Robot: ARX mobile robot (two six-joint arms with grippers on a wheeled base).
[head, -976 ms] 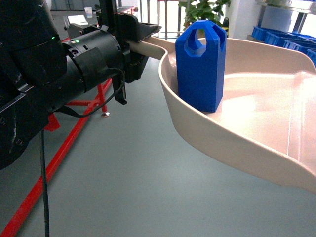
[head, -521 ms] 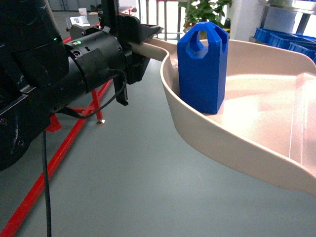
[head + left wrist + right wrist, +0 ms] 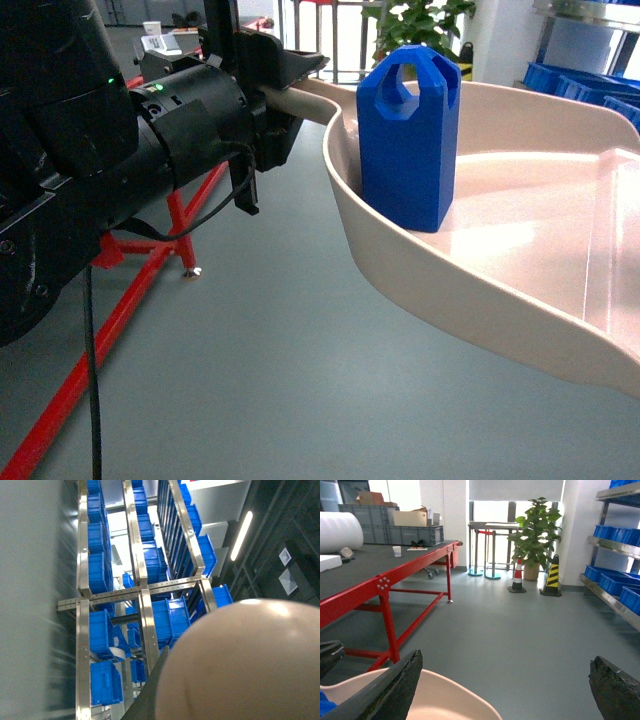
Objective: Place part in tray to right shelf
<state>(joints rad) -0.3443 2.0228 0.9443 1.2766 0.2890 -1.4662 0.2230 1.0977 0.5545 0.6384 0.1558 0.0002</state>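
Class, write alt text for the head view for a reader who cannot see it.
A bright-blue part stands upright inside a pale beige tray, which the black left claw holds by its handle above a grey floor.

Blue part [image 3: 408,140] stands upright inside the beige tray [image 3: 440,290].

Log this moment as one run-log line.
phase: carrying | left gripper: holds tray by handle | part: upright in tray | right gripper: open, empty | shelf: not reached
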